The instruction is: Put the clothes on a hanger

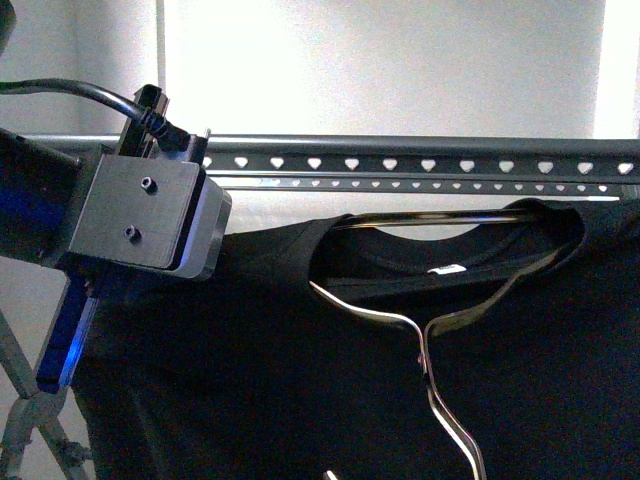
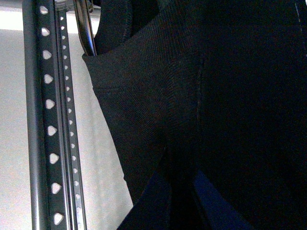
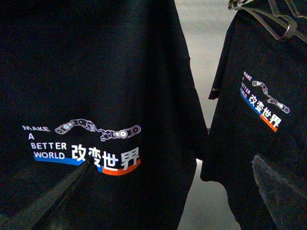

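Okay, front view: rack rail (image 1: 420, 163) with heart-shaped holes runs straight across from 9 to 3 o'clock, above centre. One crossed rack leg (image 1: 25, 420) shows at 8 o'clock. Black T-shirt (image 1: 300, 400) hangs just below the rail and fills the frame from 3 round to 7 o'clock, with its neck opening near centre. Silver wire hanger (image 1: 425, 330) sits in that neck opening; its straight bar is up under the rail and its stem points to 6 o'clock. Left arm (image 1: 140, 215) comes in at 9 o'clock, touching the shirt's shoulder edge.

Left wrist view: left gripper (image 2: 180, 179) has its blue fingers (image 2: 148, 203) drawn close with black cloth between them, so it looks pinched on the T-shirt. Rail is just beside the fabric.

Right wrist view: right gripper (image 3: 172, 196) fingers (image 3: 57, 199) are spread wide, holding nothing. T-shirt's "MAKE A BETTER WORLD" print is in front of it. Second printed T-shirt (image 3: 259, 96) hangs apart on its own hanger.
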